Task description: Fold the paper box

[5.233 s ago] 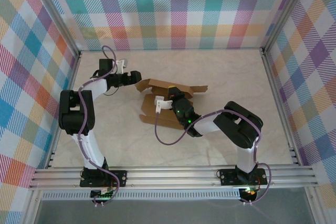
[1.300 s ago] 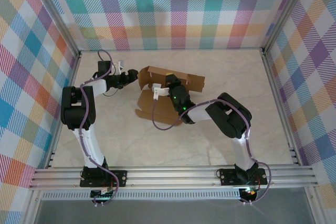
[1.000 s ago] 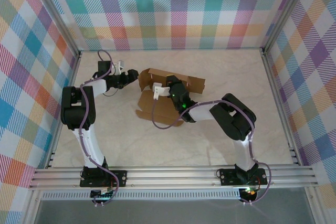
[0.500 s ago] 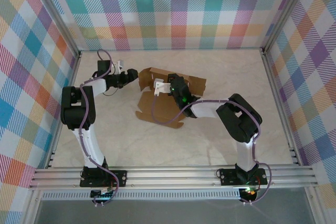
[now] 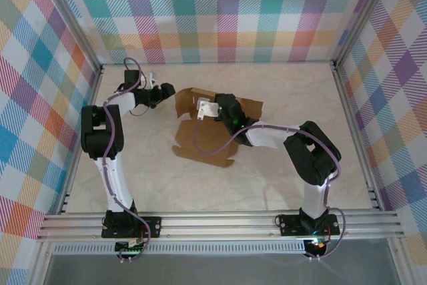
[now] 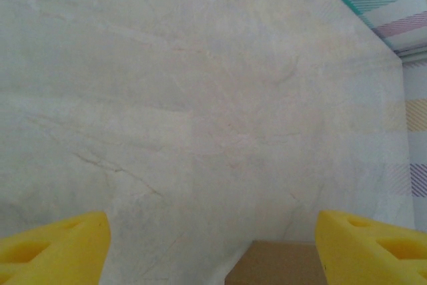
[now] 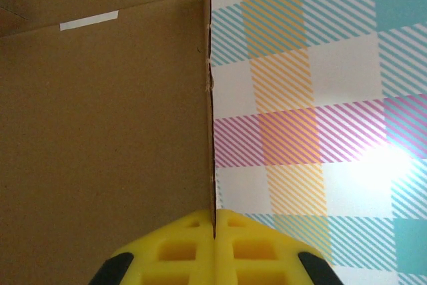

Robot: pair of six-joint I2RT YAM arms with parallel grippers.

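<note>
Roughly left of centre on the marble-look table (image 5: 267,178), nearer the far edge than the near one: the paper box (image 5: 207,139), plain brown cardboard, half folded. Lies with one broad panel flat toward the near side, notched tabs along its near rim. Rises at the far side into upright walls.

Over those walls from the right, the right gripper (image 5: 203,109), jaws pressed together on a raised panel. From the right wrist: yellow fingers (image 7: 180,248) shut, the panel's edge running straight into the seam between them, brown cardboard to the left of that edge and the plaid wall (image 7: 300,98) to the right.

Toward the far-left corner of the table, the left gripper (image 5: 166,91), just beside the box's left wall; contact or a gap there too close to tell. Jaws spread wide, holding nothing. From the left wrist: one finger at each lower corner, bare table between and beyond, a corner of the cardboard low in the gap.
</note>
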